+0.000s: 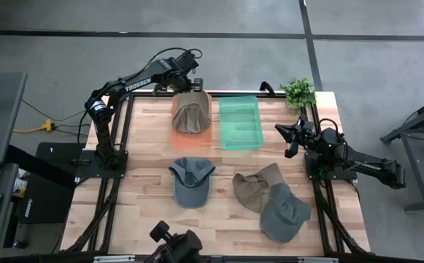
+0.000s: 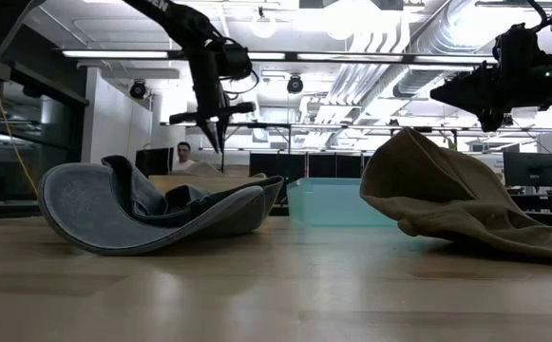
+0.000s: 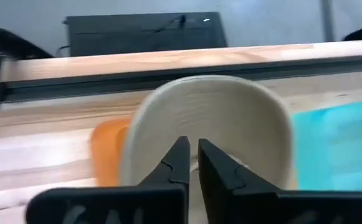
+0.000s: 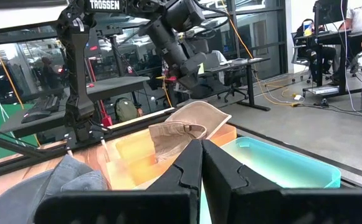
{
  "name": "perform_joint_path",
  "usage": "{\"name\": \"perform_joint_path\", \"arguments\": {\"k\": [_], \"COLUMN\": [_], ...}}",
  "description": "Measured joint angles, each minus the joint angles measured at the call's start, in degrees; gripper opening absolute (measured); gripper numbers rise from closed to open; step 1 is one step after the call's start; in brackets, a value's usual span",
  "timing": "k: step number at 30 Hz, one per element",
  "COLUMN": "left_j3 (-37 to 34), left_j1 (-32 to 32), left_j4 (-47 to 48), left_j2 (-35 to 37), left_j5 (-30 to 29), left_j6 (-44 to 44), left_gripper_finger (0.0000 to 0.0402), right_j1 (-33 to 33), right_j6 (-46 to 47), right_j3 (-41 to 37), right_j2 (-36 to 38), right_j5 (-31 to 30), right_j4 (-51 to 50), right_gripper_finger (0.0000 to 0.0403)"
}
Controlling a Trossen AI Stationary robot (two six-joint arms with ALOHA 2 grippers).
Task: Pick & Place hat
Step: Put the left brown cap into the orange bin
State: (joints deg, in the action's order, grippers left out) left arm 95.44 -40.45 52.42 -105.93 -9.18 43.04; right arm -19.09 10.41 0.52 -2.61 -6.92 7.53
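A tan hat (image 1: pixel 191 117) lies in the orange tray (image 1: pixel 176 136), its brim (image 4: pixel 199 115) raised at the tray's far end. My left gripper (image 1: pixel 198 88) hangs above the hat's far end, fingers shut and pointing down (image 2: pixel 214 128), clear of the hat (image 3: pixel 212 106). My right gripper (image 1: pixel 286 137) is shut and empty, held in the air near the table's right edge. On the near half of the table lie a blue-grey hat (image 1: pixel 191 180), a second tan hat (image 1: pixel 259 188) and a grey hat (image 1: pixel 284 212) that overlaps it.
An empty green tray (image 1: pixel 239 123) stands right of the orange tray. A small potted plant (image 1: pixel 298 91) stands at the far right corner. A person sits in the room behind the table (image 2: pixel 182 157). Bare wood lies between the trays and the loose hats.
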Motion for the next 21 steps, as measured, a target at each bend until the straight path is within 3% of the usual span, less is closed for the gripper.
{"name": "perform_joint_path", "arguments": {"k": [10, 15, 21], "left_j3": [0.05, -0.07, -0.04], "left_j1": [2.16, 3.38, 3.39], "left_j4": [-6.57, -8.05, -8.18], "left_j2": [-3.70, -6.44, -6.91], "left_j5": [1.00, -4.84, -6.69], "left_j6": [3.82, 3.99, 4.23], "left_gripper_finger": [0.0001, 0.0000, 0.0000], "right_j1": [0.01, 0.00, 0.02], "right_j6": [0.00, 0.00, 0.00], "right_j3": [0.02, 0.02, 0.02], "right_j2": [0.00, 0.00, 0.02], "right_j5": [0.00, 0.00, 0.00], "right_j4": [0.00, 0.00, 0.00], "right_gripper_finger": [0.0005, 0.0005, 0.0005]}}
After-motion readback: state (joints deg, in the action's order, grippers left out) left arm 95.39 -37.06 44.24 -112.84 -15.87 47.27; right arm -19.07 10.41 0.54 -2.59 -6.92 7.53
